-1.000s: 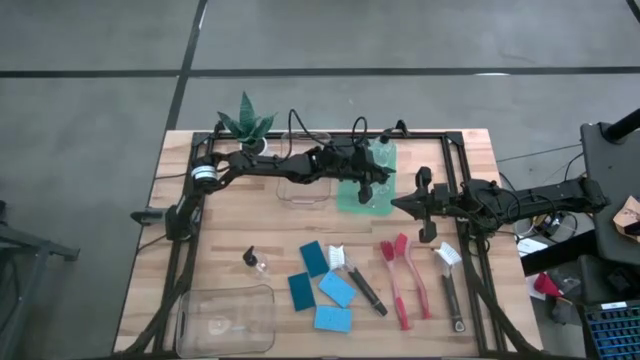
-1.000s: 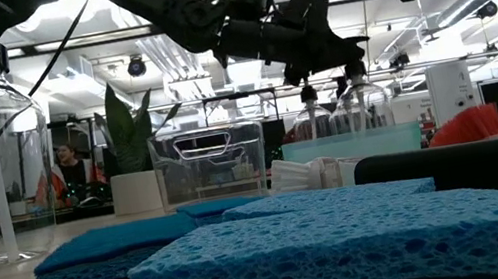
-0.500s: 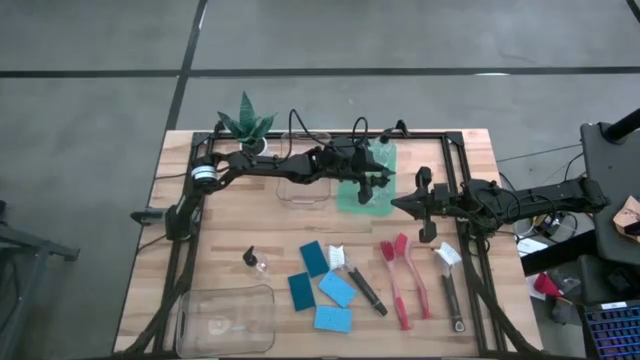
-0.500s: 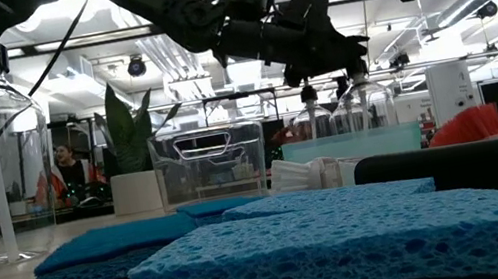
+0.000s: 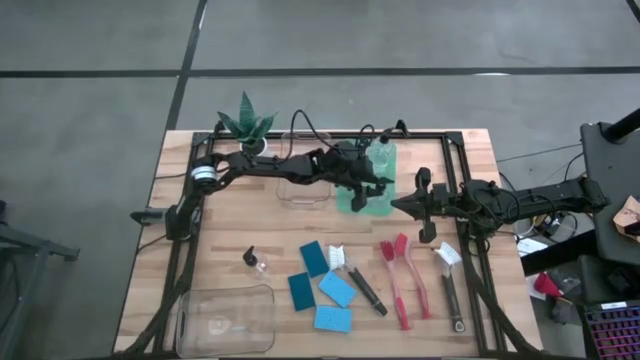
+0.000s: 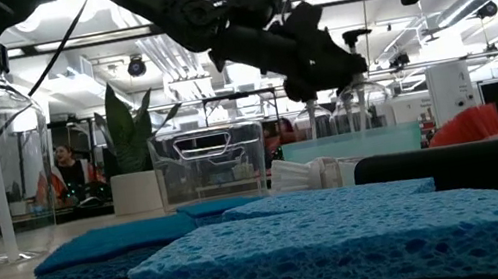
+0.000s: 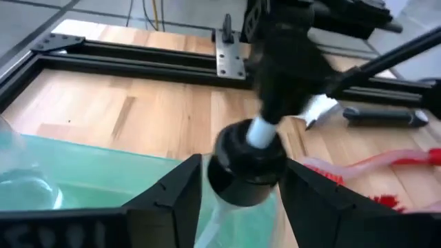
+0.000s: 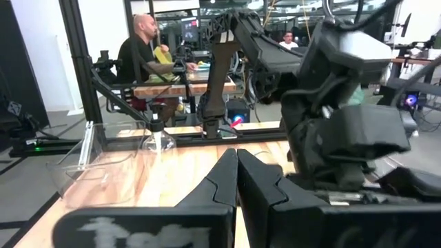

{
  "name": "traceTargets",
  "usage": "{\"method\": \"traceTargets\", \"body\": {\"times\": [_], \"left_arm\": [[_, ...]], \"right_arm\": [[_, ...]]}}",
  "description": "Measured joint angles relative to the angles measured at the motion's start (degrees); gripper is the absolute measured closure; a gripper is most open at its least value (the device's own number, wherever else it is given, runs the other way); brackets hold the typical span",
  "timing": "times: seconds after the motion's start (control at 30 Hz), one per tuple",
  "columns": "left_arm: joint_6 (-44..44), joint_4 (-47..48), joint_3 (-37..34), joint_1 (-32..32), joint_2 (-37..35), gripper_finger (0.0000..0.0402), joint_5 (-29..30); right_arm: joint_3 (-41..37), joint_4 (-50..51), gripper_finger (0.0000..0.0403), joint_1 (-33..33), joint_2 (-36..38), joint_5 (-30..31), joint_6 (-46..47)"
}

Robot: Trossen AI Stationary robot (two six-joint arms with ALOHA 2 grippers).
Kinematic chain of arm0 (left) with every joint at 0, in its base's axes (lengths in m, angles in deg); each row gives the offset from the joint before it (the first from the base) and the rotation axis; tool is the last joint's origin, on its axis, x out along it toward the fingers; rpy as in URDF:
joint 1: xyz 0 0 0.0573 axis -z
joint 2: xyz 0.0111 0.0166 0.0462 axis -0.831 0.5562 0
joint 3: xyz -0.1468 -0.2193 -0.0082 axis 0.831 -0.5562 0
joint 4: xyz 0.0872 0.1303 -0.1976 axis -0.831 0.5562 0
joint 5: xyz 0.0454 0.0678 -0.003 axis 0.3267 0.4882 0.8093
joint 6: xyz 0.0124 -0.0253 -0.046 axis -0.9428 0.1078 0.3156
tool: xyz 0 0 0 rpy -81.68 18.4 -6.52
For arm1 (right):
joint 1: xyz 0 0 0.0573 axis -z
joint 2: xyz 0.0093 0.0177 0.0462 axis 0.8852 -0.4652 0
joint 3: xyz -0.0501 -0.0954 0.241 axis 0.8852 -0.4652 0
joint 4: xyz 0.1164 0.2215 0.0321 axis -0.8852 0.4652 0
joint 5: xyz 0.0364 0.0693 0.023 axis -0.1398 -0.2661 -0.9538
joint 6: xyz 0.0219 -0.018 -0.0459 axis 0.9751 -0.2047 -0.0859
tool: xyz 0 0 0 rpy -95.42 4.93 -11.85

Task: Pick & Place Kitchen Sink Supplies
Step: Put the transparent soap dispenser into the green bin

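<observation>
- left gripper (image 7: 241,193) over green bin (image 5: 362,190) at counter's (image 5: 240,225) far side; fingers (image 7: 172,196) apart, flanking black top of clear bottle (image 7: 247,162) with gaps on both sides, not clamped
- bottle stands upright in bin, long axis vertical, straight between fingers
- second bottle (image 5: 381,152) further back in same bin
- right gripper (image 5: 420,203) fingers together, empty, parked just beside bin
- loose bottle (image 5: 254,259), blue sponges (image 5: 326,288), brushes (image 5: 405,280) lie on near counter, open room around; left arm nearer loose bottle
- judgement: straight lift clears bin wall

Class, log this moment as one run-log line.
left end effector: open around bottle in green bin | right end effector: shut, waiting
</observation>
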Motion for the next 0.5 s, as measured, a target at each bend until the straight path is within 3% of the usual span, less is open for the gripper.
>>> {"method": "traceTargets", "body": {"times": [0.5], "left_arm": [[-3.45, 6.16, 0.04, 0.09, -3.79, 0.022, -0.33]], "right_arm": [[0.0, 0.01, 0.0394, 0.0, 0.06, 0.0, -0.22]]}}
